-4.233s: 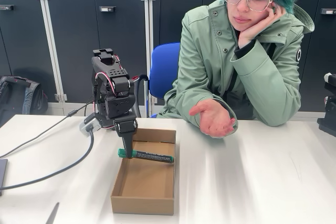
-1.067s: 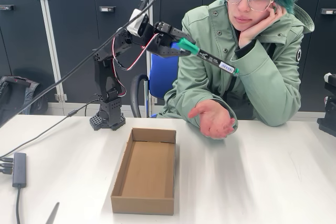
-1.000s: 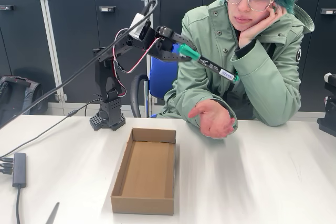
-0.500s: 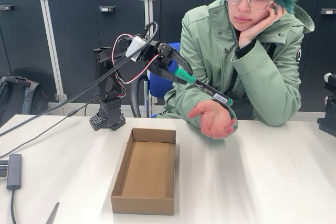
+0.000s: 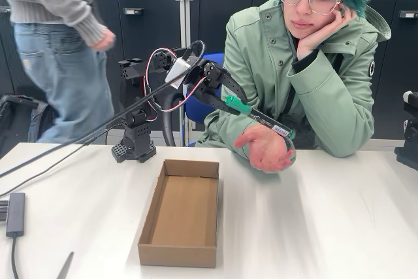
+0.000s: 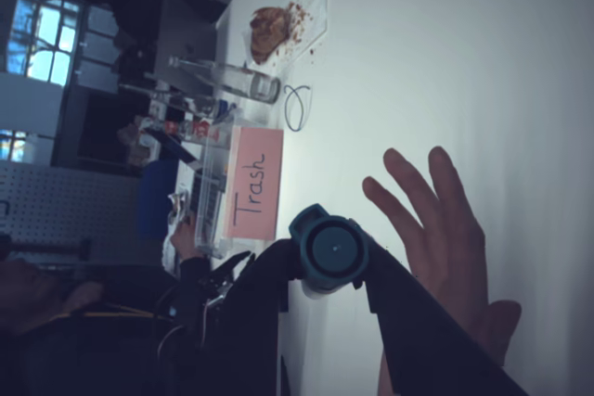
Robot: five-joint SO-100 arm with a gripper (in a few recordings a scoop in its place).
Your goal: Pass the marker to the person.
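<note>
My gripper (image 5: 228,101) is shut on the marker (image 5: 261,120) at its green cap end. The black barrel slants down to the right, its tip just above the person's (image 5: 307,76) open palm (image 5: 264,149); I cannot tell whether it touches. The person sits behind the table, palm up on the table edge, head propped on the other hand. In the wrist view the marker's green end (image 6: 329,249) faces the camera between the dark fingers (image 6: 418,331) of the gripper (image 6: 331,261), with the person's spread hand (image 6: 450,248) just beyond it.
An open cardboard box (image 5: 149,227) lies on the white table (image 5: 326,227) in front of the arm's base (image 5: 134,148). Another person in a grey sweater and jeans (image 5: 59,50) stands at the back left. Cables and a hub (image 5: 14,213) lie at the left. A pink "Trash" sign (image 6: 252,183) stands far off.
The gripper lifted the marker out of the box, swung it high to the right, then lowered it towards the open palm. A second person has walked in at the back left.
</note>
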